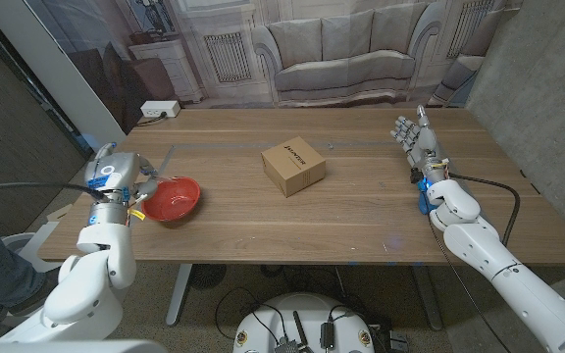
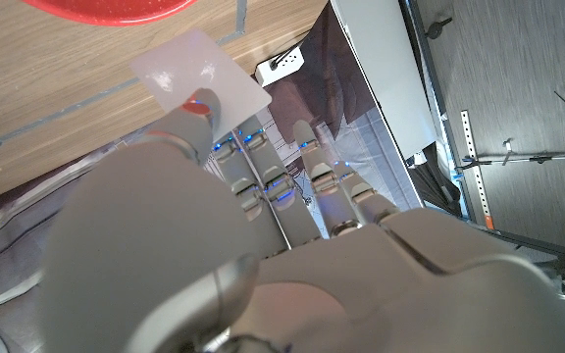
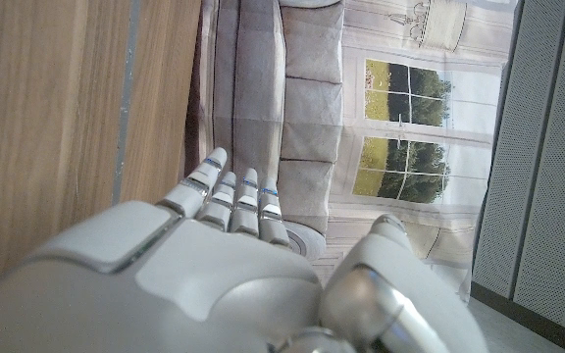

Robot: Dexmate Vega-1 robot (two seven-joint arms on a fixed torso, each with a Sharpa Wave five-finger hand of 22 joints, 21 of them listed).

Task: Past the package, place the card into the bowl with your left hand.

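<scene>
Held the translucent card (image 2: pixel 200 75) pinched between thumb and fingers of the left robot hand (image 1: pixel 118 181), at about nine o'clock on the tabletop (image 1: pixel 361 211), just beside the red bowl (image 1: pixel 171 199) and seemingly at its rim. In the left wrist view, showed the card's far edge reaching toward the bowl's red rim (image 2: pixel 106 10), not yet inside. Stood the cardboard package (image 1: pixel 293 167) near the middle of the tabletop, toward three o'clock of the bowl and well apart from it. Waited at about two o'clock the right robot hand (image 1: pixel 416 142), upright on its edge, fingers spread and holding nothing. Judged to be the last step: card carried to the bowl, release not yet made. Called next for a small move over the bowl's hollow, then a parting of thumb and fingers to drop the card cleanly inside.
</scene>
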